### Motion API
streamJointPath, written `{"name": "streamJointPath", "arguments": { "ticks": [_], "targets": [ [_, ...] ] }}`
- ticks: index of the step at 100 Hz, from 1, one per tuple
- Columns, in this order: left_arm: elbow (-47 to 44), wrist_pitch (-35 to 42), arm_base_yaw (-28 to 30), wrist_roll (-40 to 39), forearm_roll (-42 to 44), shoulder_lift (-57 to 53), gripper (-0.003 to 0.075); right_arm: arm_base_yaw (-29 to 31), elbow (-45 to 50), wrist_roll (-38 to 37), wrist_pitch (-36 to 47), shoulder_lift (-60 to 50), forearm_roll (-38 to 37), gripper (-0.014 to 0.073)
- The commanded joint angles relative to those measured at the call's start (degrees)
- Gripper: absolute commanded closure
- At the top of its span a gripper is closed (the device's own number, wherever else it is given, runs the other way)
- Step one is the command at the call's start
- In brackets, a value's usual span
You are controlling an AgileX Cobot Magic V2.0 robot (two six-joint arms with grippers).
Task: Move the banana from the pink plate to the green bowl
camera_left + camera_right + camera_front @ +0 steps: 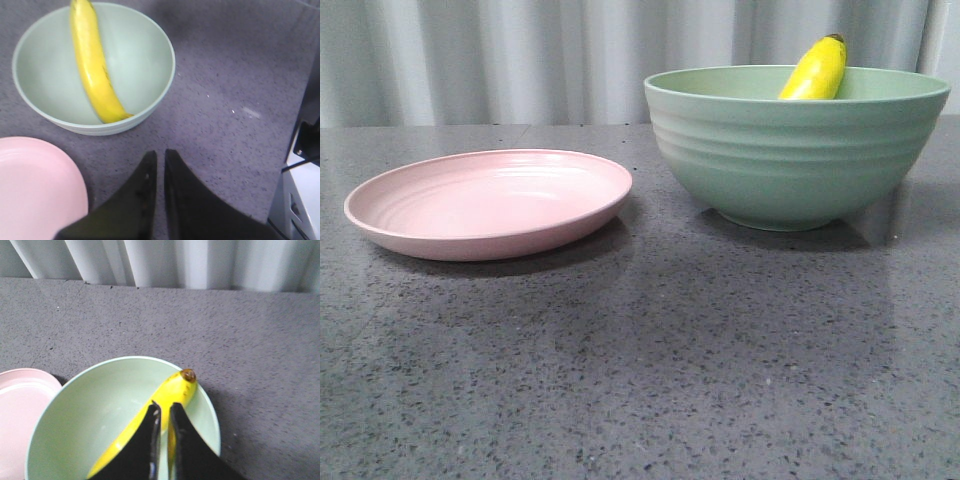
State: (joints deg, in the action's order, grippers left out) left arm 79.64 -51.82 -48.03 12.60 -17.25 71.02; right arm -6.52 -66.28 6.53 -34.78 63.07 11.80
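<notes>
Front view: banana (815, 72) is being seen leaning inside green bowl (795, 145), tip over rim; pink plate (490, 203) bare on counter (650, 370). Left gripper (160, 162) and right gripper (164, 412) fingers almost closed, nothing pinched. Retreat is best made straight up, clear of rim.

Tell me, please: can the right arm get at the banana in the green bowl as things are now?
Probably yes. The right pincer hangs just above the banana, which lies open in the green bowl, one end propped on the rim. Nothing covers it. The fingers stand almost closed, so they would need to open first.
</notes>
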Motion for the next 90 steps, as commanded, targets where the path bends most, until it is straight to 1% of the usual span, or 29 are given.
{"name": "streamJointPath", "arguments": {
  "ticks": [1,9,19,33,45,59,68,79,90],
  "targets": [
    [-1.8,8.2,-0.3,-0.8,0.0,-4.8,0.0739,0.4,1.9,0.7,4.1,-5.8,-2.1,0.0670],
    [-7.4,14.8,-0.3,-0.9,0.1,-8.9,0.0739,0.4,7.3,0.7,6.6,-11.3,-2.5,0.0670],
    [-15.3,24.2,-0.3,-0.9,0.1,-15.4,0.0739,0.4,14.9,0.7,11.6,-18.2,-2.5,0.0670],
    [-27.5,34.1,-0.3,-0.9,0.1,-24.4,0.0739,0.4,25.6,0.7,15.6,-28.4,-4.2,0.0670],
    [-37.5,41.2,-0.3,-0.9,0.1,-32.0,0.0739,0.4,34.2,0.7,18.7,-36.5,-5.0,0.0673],
    [-47.3,46.3,-0.3,-0.9,0.1,-40.0,0.0739,0.4,43.5,0.7,24.2,-45.8,-8.1,0.0673],
    [-52.6,48.6,-0.3,-0.9,0.1,-44.6,0.0739,0.4,47.9,0.7,27.0,-51.7,-8.4,0.0673],
    [-57.0,49.2,-0.3,-0.9,0.1,-49.0,0.0739,0.4,50.5,0.7,26.5,-57.8,-8.4,0.0673],
    [-59.2,49.2,-0.3,-0.9,0.1,-52.3,0.0739,0.4,51.2,0.7,25.4,-61.7,-8.4,0.0673]
  ]
}}
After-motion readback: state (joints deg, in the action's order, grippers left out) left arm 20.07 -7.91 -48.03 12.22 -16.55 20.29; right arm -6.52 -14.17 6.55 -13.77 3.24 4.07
